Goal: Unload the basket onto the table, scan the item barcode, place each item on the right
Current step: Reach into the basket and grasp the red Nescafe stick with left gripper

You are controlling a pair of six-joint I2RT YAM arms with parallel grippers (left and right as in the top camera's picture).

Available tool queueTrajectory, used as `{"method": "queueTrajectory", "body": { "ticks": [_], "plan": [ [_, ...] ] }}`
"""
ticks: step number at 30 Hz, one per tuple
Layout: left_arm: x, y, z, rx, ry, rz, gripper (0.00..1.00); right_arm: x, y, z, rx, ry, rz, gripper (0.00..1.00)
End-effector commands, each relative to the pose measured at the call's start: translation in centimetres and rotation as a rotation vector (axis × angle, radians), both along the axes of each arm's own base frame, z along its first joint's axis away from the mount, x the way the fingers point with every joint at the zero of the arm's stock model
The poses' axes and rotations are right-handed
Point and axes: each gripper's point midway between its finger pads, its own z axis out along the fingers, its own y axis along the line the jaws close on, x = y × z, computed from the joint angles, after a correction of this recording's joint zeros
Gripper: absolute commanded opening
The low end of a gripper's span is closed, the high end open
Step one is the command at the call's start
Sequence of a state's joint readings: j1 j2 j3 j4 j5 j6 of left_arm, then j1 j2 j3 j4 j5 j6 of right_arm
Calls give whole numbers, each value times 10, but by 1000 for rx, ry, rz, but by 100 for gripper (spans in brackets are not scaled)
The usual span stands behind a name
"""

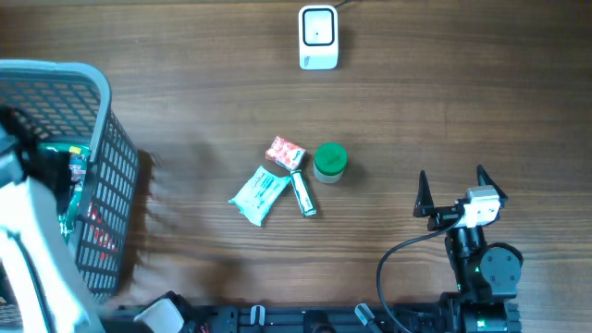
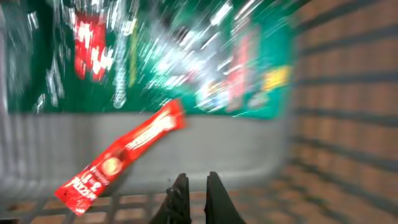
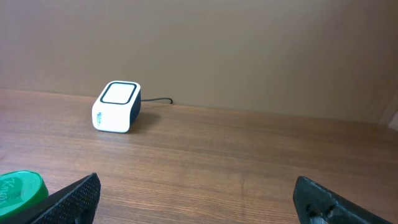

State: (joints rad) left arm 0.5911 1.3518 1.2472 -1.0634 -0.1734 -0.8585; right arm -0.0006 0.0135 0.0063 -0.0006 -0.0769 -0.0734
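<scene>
Wooden table [image 1: 462, 74], one scanner [image 1: 318, 37], one basket [image 1: 55, 79], four loose items [image 1: 261, 192]; left gripper [image 2: 197, 182] pinched shut, right gripper [image 1: 453, 178] wide

Matt wood-grain table [image 1: 462, 92], grey plastic mesh basket [image 1: 111, 185], glossy red sachet [image 2: 121, 158]

Brown wood-grain tabletop [image 1: 462, 92]. Grey lattice basket [image 1: 102, 176]. White scanner [image 1: 318, 37], dark trim. Green tub lid [image 1: 330, 160]. Pale teal pouch [image 1: 259, 194]. Red-and-pink packet [image 1: 285, 153]. Inside basket: red sachet [image 2: 121, 155], white lettering; green bag [image 2: 186, 56], blurred.
</scene>
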Motion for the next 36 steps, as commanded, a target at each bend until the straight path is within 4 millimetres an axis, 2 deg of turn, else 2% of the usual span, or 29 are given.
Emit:
{"method": "queueTrajectory", "body": {
  "ticks": [1,3,4,7,12,17,23,27,28,29,30,31,32,33,36],
  "plan": [
    [-11,-2,60,126,-138,6,18,0,-1,1,-5,-8,-6,100],
    [-13,-3,57,114,-138,30,77,0,-1,1,-5,-8,-6,100],
    [-13,-2,50,101,-119,30,85,0,-1,1,-5,-8,-6,100],
    [-10,1,15,36,-22,39,100,0,-1,1,-5,-8,-6,100],
    [-27,8,-50,-130,128,260,100,0,-1,1,-5,-8,-5,99],
    [-33,16,-114,-214,244,346,100,0,-1,1,-5,-8,-6,100],
    [-29,14,-162,-237,234,335,100,0,-1,1,-6,-8,-6,100],
    [-41,4,-189,-255,261,333,100,0,-1,1,-6,-8,-5,100],
    [-45,0,-197,-259,267,333,96,0,-1,1,-5,-8,-6,100],
    [-48,-3,-202,-261,272,333,73,0,-1,1,-5,-8,-6,100],
    [-52,-6,-205,-265,278,333,57,0,-1,1,-5,-8,-5,99],
    [-55,-8,-208,-269,285,333,28,0,-1,1,-6,-8,-6,100],
    [-57,-10,-208,-273,294,329,8,0,-1,1,-5,-8,-5,100],
    [-57,-10,-208,-273,300,305,4,0,-1,1,-6,-8,-6,100],
    [-54,-7,-205,-263,302,252,4,0,-1,1,-5,-8,-5,100]
  ]
}}
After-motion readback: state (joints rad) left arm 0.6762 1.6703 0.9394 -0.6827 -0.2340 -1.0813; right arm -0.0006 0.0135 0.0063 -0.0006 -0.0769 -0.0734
